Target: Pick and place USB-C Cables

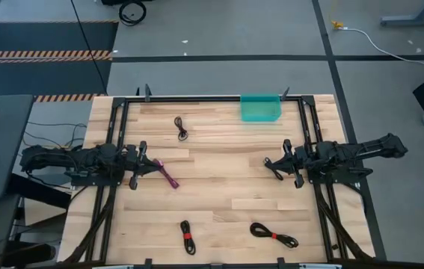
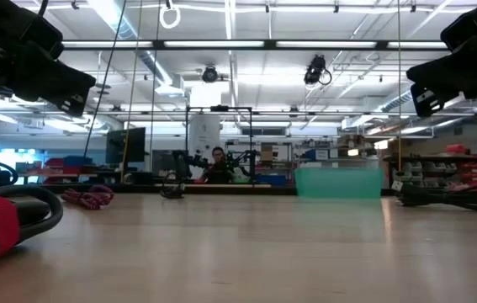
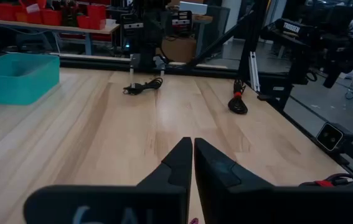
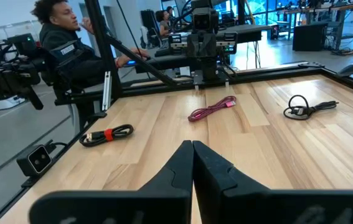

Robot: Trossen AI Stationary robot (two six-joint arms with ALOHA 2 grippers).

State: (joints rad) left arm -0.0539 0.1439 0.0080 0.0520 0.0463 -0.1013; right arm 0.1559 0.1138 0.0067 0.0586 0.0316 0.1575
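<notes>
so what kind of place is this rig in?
Probably a robotics lab or workshop. Other dark robot arms stand on benches beyond the light wooden table, red storage bins line shelves, long ceiling strip lights run overhead, and a seated person works nearby.

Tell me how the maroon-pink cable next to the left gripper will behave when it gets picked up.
The maroon-pink cable is a thin, loosely folded bundle, so it will probably flop and sag from the fingers. It looks light. No tie shows, so its strands may spread. It lies flat on the table, unlikely to roll.
</notes>
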